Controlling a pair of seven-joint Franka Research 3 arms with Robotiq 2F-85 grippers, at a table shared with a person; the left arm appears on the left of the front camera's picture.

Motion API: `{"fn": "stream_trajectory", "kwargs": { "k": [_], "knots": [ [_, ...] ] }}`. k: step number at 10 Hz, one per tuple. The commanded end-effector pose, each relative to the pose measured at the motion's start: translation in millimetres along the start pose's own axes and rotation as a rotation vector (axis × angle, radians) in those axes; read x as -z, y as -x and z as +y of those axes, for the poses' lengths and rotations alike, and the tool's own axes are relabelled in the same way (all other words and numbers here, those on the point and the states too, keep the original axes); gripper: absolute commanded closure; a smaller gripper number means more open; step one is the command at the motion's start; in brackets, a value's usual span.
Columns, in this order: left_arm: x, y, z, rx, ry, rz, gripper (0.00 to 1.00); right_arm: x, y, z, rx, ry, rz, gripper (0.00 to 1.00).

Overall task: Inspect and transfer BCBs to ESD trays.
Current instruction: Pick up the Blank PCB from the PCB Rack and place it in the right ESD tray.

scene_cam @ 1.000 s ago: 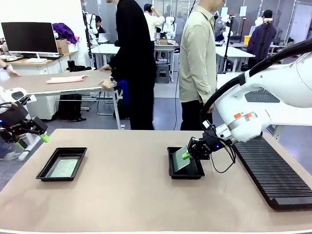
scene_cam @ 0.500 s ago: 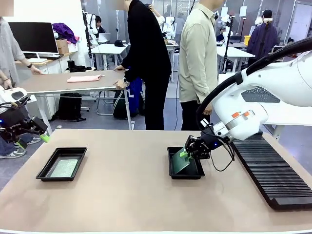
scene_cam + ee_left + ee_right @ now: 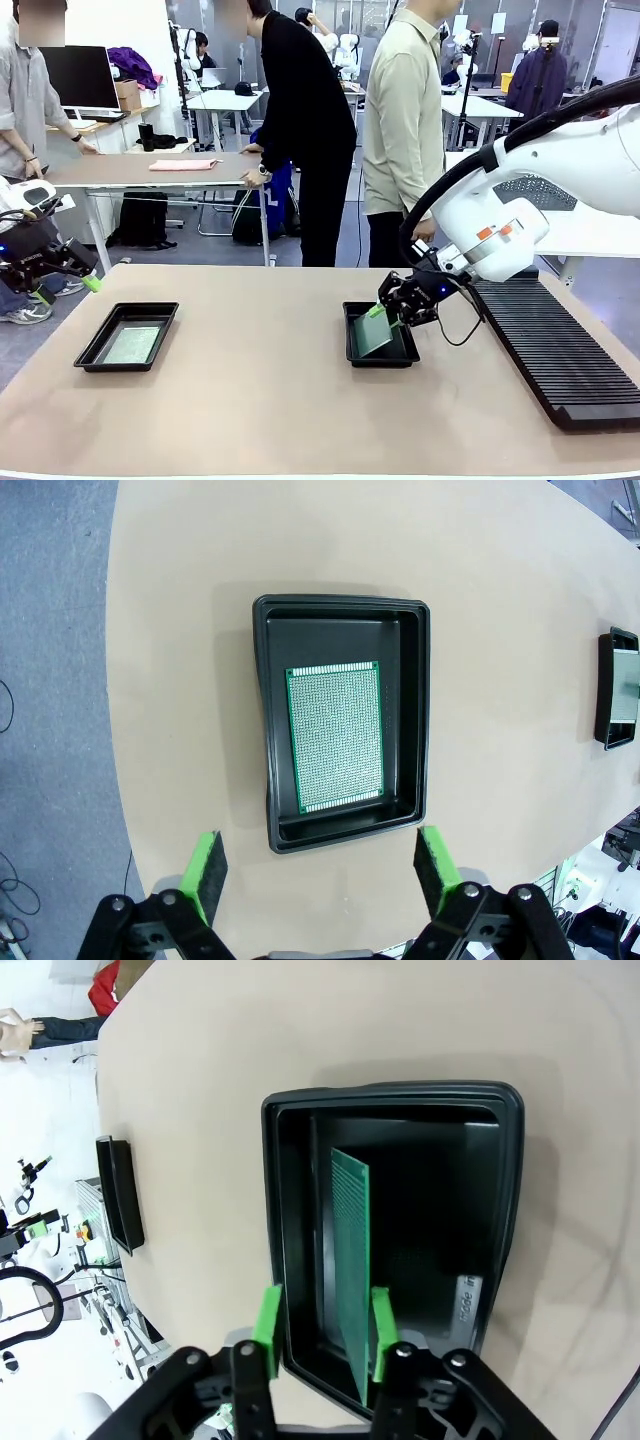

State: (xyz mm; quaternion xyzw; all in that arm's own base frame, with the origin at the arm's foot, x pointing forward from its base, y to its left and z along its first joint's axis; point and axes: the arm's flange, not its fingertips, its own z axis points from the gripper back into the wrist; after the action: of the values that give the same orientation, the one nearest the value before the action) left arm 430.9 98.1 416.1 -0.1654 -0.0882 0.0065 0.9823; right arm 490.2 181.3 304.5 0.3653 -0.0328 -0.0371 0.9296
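Two black ESD trays lie on the tan table. The left tray (image 3: 98, 345) (image 3: 410, 720) holds a green BCB (image 3: 133, 344) (image 3: 334, 737) lying flat. My left gripper (image 3: 70, 285) (image 3: 320, 872) hovers open off the table's left edge, high above that tray. In the right tray (image 3: 352, 350) (image 3: 490, 1190) a second BCB (image 3: 375, 333) (image 3: 352, 1240) stands tilted on its edge. My right gripper (image 3: 392, 308) (image 3: 322, 1332) sits over that tray. Its jaws stand apart around the board's upper edge, which leans by one green pad (image 3: 380, 1325).
A long black ribbed rack (image 3: 555, 355) runs along the table's right side. Two people stand behind the far edge of the table with their backs or sides turned. In the left wrist view the right tray (image 3: 620, 688) shows far off.
My right gripper's jaws have spread apart, and the board has sunk lower into the right tray. The left arm has not moved. People in the background have shifted.
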Motion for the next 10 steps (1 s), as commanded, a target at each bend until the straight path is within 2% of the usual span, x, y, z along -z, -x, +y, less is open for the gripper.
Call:
{"fn": "stream_trajectory", "kwargs": {
  "k": [1,6,8,9,10],
  "knots": [
    [1,-1,2,0.0,0.001,-0.009,0.0,-7,3,15,0.01,0.068,-0.003,0.46],
    [1,-1,2,0.0,0.001,-0.009,0.0,-20,-1,34,0.031,0.21,0.031,0.22],
    [1,-1,2,0.0,0.001,-0.009,0.0,-26,1,40,0.037,0.241,0.034,0.05],
    [1,-1,2,0.0,0.001,-0.009,0.0,-28,3,41,0.039,0.25,0.035,0.0],
    [1,-1,2,0.0,0.001,-0.009,0.0,-29,4,43,0.036,0.269,0.036,0.0]
  ]
}}
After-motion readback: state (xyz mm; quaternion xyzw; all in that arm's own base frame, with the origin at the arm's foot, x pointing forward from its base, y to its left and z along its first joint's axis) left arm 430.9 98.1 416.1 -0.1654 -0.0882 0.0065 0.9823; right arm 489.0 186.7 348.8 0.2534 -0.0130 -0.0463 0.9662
